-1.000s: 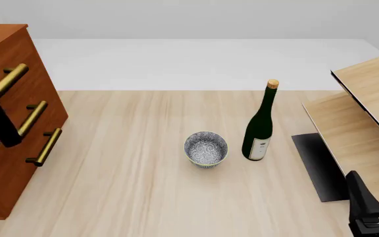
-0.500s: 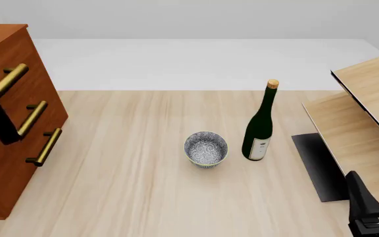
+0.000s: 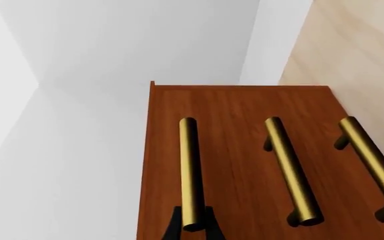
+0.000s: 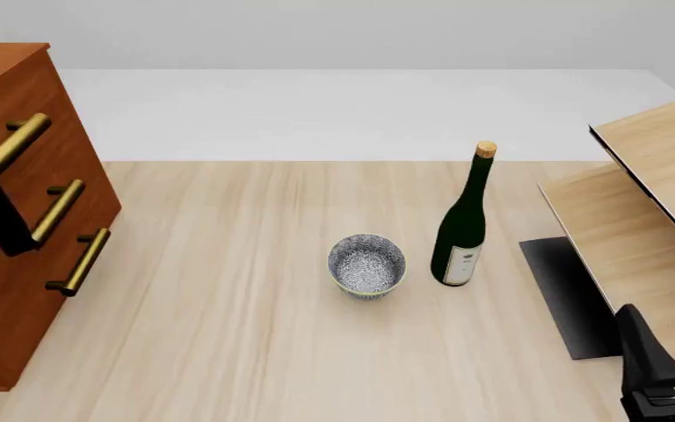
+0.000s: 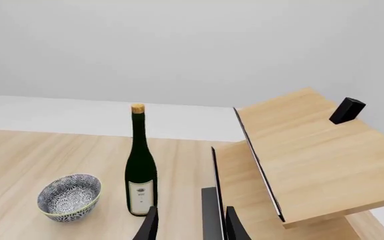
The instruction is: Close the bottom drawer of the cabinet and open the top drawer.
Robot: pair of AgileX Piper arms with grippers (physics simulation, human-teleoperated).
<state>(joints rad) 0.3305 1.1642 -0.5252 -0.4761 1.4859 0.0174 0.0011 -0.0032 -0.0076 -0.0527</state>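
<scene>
Here the bowl [image 4: 367,265] sits beside the bottle [image 4: 463,220]

Cabinet [image 4: 15,264] in glossy reddish wood, polished brass handles [image 3: 190,170]; pale matt wood table [image 4: 232,334]; dark shiny glass bottle [image 4: 463,224].

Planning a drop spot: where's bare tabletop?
Bare wood between the cabinet and the bowl, plus the near edge in front of both. Crowded: bowl beside bottle, and the pale panels at right.
</scene>
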